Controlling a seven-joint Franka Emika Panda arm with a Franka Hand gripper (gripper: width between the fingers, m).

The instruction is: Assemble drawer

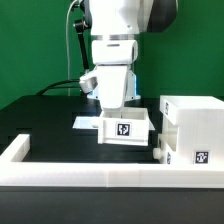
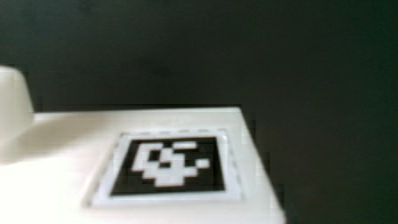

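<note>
In the exterior view, the white robot arm (image 1: 118,40) reaches down over the middle of the black bench (image 1: 45,118). Its fingers (image 1: 112,104) are closed on the wall of a small white box tray (image 1: 124,127) that shows a black-and-white square tag (image 1: 124,128) on its front face. The fingertips are hidden behind the tray's upper edge, clamped on the tray wall. Just to the exterior view's right of the tray stands the large cube-like casing (image 1: 192,128), also white, with a tag (image 1: 199,156) low on its front. A small knob (image 1: 161,153) shows at the casing's lower corner, beside the tray. A flat white marker board (image 1: 85,122) lies on the bench behind the tray, partly covered by it. A low white border wall (image 1: 90,176) runs along the front of the bench.

In the wrist view, a white surface fills the lower part of the picture, bearing a blurred tag (image 2: 169,163). The dark bench (image 2: 214,50) lies beyond. A pale rounded shape (image 2: 13,100) sits at the edge, too blurred to identify.
</note>
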